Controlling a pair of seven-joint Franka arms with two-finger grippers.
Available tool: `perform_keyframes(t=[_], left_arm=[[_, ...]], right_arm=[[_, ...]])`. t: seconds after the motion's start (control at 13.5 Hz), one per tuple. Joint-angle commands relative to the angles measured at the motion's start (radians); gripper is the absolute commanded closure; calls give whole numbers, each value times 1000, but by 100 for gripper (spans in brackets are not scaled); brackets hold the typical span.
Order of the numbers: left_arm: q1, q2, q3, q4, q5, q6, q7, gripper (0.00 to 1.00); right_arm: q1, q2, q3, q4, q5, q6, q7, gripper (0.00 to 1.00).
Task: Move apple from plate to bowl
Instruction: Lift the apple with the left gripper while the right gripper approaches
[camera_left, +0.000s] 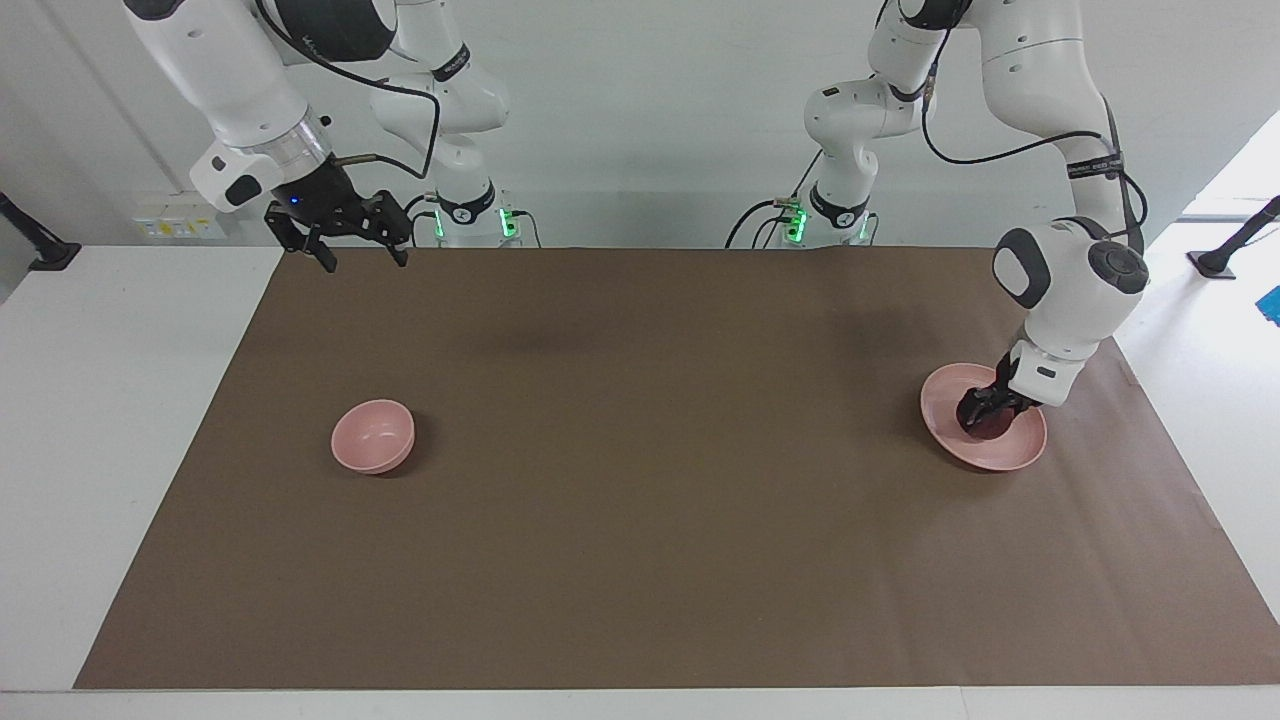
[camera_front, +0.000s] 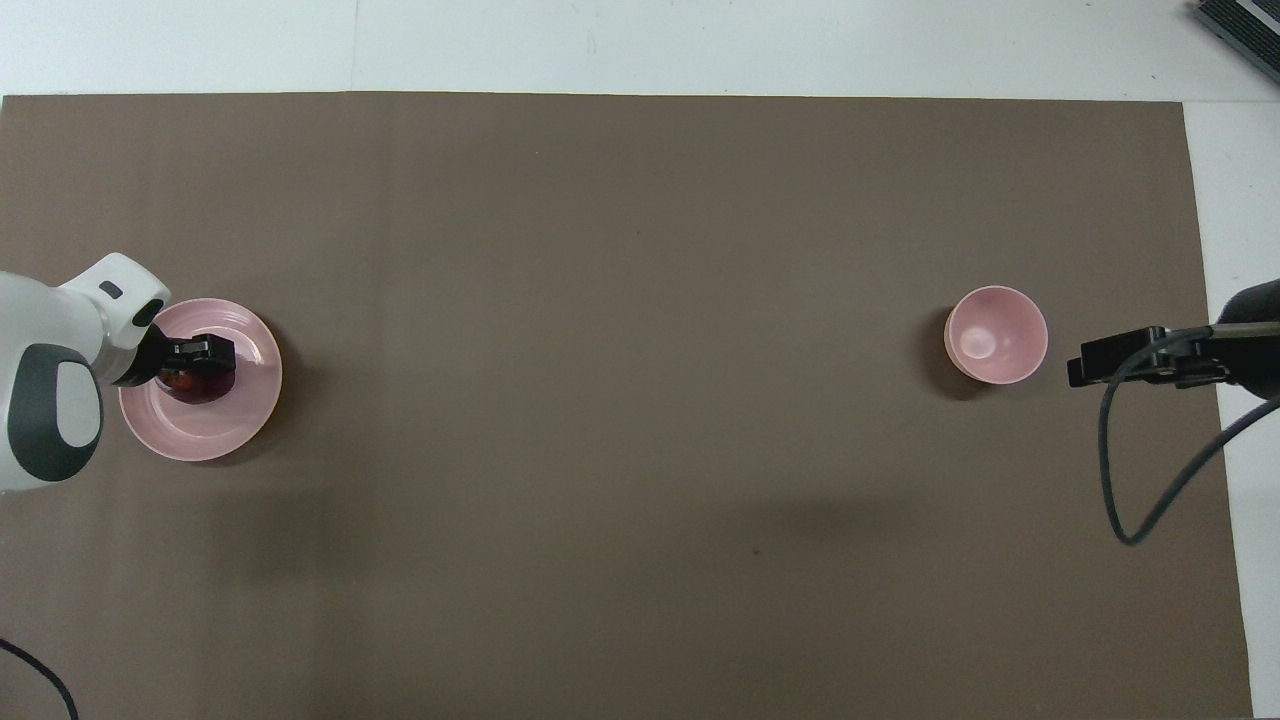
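The dark red apple (camera_left: 988, 424) (camera_front: 200, 386) lies on the wide pink plate (camera_left: 1020, 452) (camera_front: 215, 435) at the left arm's end of the table. My left gripper (camera_left: 980, 412) (camera_front: 198, 362) is down on the plate, shut on the apple, and covers most of it. The small deep pink bowl (camera_left: 373, 436) (camera_front: 996, 334) stands empty at the right arm's end. My right gripper (camera_left: 362, 255) (camera_front: 1100, 368) hangs open, high over the mat, with nothing between its fingers.
A brown mat (camera_left: 640, 480) covers most of the white table (camera_left: 110, 420). Nothing else stands on the mat between plate and bowl. A black cable (camera_front: 1150, 480) loops down from the right arm.
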Motion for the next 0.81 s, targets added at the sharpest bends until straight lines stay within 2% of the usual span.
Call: perform_keyframes(t=[0.0, 0.22, 0.59, 0.67, 0.74], left_arm=[[-26, -14, 1, 35, -6, -56, -26, 100], [-90, -41, 1, 49, -9, -116, -100, 100], [-219, -49, -4, 164, -19, -286, -228, 100], [-238, -37, -8, 215, -63, -352, -290, 100], [-245, -28, -7, 258, -156, -426, -318, 100]], right_arm=[[20, -14, 3, -107, 63, 117, 20, 0], [71, 28, 1, -123, 138, 197, 49, 0], [146, 144, 3, -132, 331, 313, 75, 0], [163, 154, 3, -152, 398, 345, 75, 0], [189, 157, 3, -184, 460, 397, 70, 0]])
